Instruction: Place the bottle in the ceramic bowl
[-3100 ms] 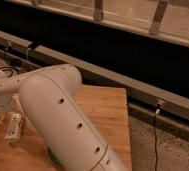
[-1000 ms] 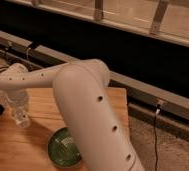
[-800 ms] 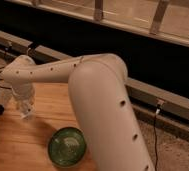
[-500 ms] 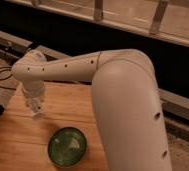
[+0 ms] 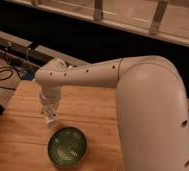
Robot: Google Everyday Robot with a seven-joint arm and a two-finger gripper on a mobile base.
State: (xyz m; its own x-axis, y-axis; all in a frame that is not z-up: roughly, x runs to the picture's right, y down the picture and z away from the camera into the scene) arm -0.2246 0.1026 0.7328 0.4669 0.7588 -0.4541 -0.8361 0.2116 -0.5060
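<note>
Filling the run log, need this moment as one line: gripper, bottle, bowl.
gripper: shut on bottle | position: over wooden table, near bowl rim, outside it | bowl: empty | placement: not yet done

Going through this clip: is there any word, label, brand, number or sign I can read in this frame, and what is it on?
No text can be read.
The bottle: its label is too blurred to read. It hangs in the gripper, above the wooden table, just up and left of the ceramic bowl.
Ceramic bowl: ring pattern only, no writing.
Robot arm: dark dots only, no lettering.
</note>
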